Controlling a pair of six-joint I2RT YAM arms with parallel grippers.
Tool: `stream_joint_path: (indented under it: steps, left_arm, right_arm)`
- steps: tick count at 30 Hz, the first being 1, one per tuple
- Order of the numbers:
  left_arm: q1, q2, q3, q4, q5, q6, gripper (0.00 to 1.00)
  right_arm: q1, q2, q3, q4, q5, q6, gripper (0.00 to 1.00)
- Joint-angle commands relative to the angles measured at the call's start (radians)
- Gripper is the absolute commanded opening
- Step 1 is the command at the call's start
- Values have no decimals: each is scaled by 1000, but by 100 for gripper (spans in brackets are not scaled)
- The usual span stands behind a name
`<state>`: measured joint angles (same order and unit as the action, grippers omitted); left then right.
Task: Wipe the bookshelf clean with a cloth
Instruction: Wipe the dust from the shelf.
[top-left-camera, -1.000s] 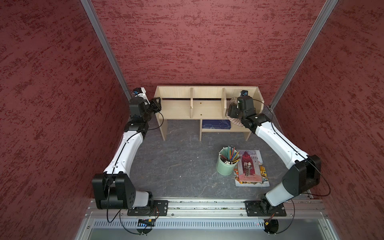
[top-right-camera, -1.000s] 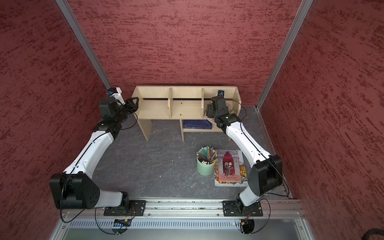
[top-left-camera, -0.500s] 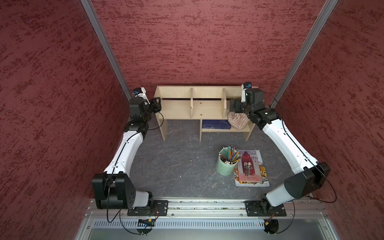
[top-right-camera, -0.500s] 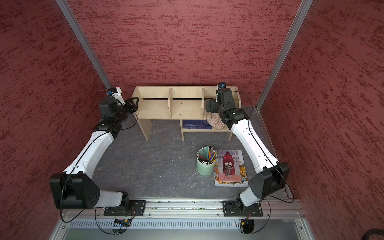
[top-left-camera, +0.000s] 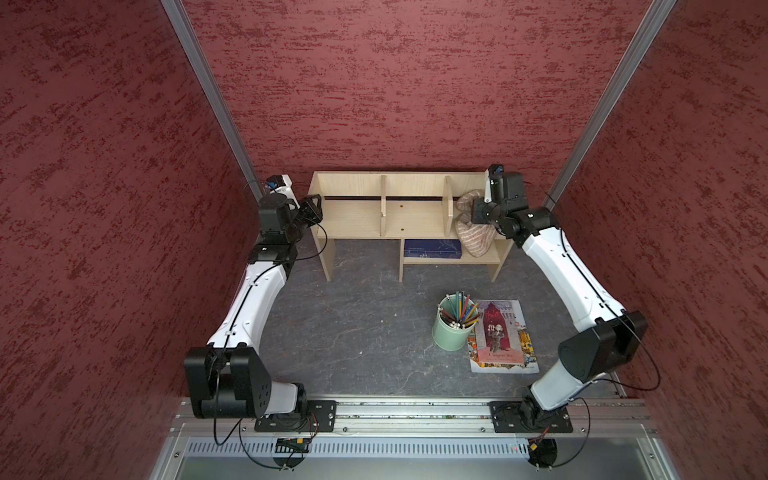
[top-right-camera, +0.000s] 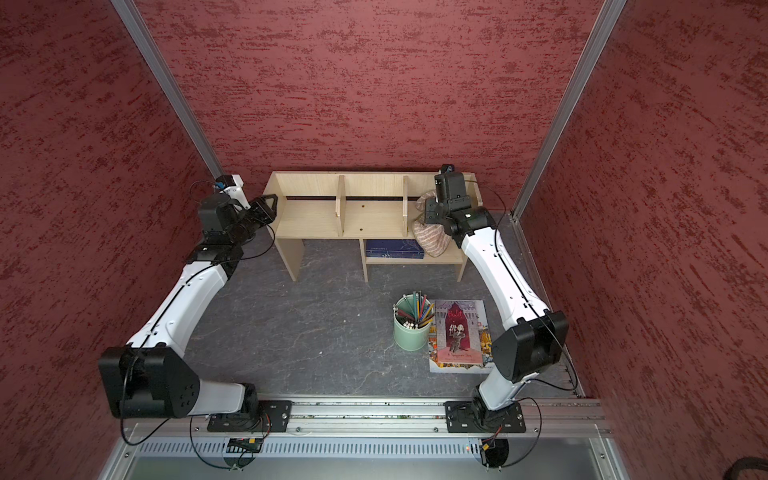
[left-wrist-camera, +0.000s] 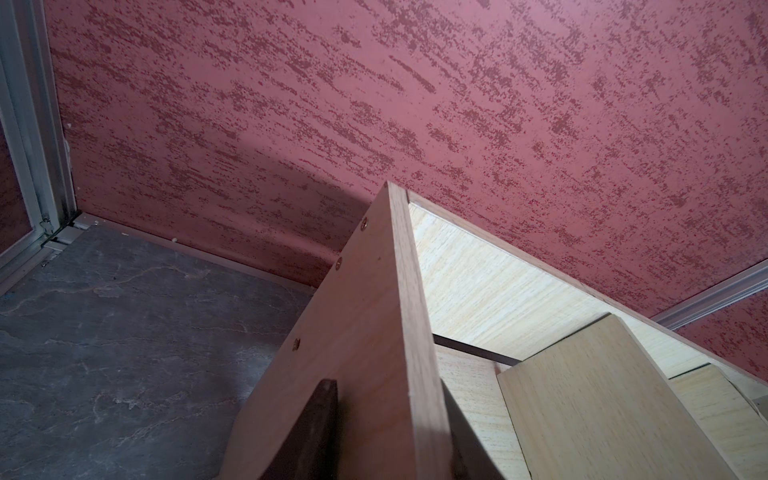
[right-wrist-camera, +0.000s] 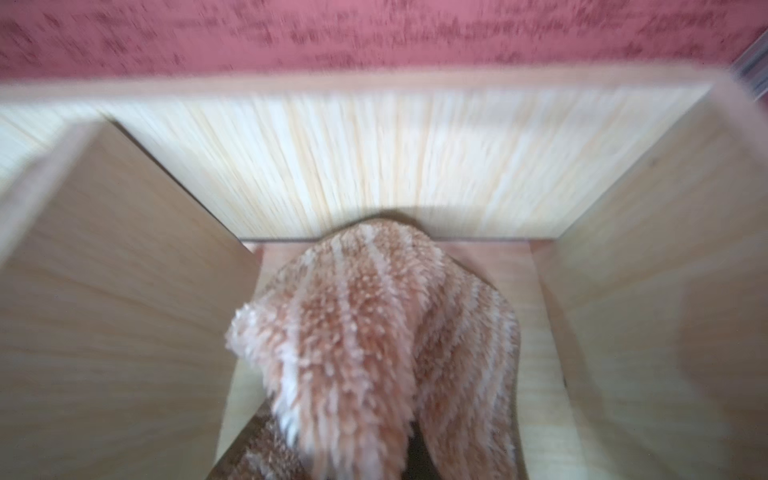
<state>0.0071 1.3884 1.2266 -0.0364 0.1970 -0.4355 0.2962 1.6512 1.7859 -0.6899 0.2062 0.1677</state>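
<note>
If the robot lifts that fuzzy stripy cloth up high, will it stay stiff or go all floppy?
Probably floppy: the cloth droops in soft folds over the front edge of the bookshelf. It is likely light for its size, since the right wrist view shows fluffy pile. That fuzz should grip rather than slip.

We see the left arm and the right arm, each bolted by a black plate with silver screws to the silver rail. Nearest the rail sit bulky black joints. Farther from it come smooth white shells, and farthest, black wrists and the black left gripper. Thin black cables loop up from the rail along the shells.
</note>
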Motion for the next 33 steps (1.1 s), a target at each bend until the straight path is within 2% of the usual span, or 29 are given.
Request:
stream_joint_path:
  steps: [1, 5, 7, 12, 16, 20, 21, 24, 28, 30, 33]
  left_arm:
    - [-9, 19, -9, -13, 70, -85, 0]
    - [-9, 20, -9, -11, 68, -82, 0]
    - [-9, 18, -11, -13, 64, -80, 0]
    - [-7, 25, -10, -14, 62, -77, 0]
    - [-7, 30, -10, -12, 64, -76, 0]
    - [-7, 31, -11, -12, 62, -77, 0]
    - [-7, 32, -10, -12, 62, -77, 0]
    - [-7, 33, -10, -10, 66, -80, 0]
    - [-10, 31, -11, -10, 66, -79, 0]
    - [-12, 30, -10, -10, 68, -80, 0]
    - [-12, 27, -11, -10, 67, -80, 0]
  right_arm:
    - [-3, -36, 43, 178, 7, 25, 0]
    - [-1, -123, -100, 503, 63, 55, 0]
    - [-1, -133, -152, 574, 81, 62, 0]
    - [2, -127, -360, 605, 69, 47, 0]
    - [6, -184, -540, 625, 48, 47, 0]
    - [5, -258, -617, 565, 21, 35, 0]
    - [5, -267, -615, 534, -1, 32, 3]
    - [5, -272, -568, 419, -19, 26, 37]
    - [5, -255, -438, 219, 9, 23, 75]
    - [5, -268, -408, 161, 0, 31, 81]
    - [6, -277, -351, 93, -20, 51, 84]
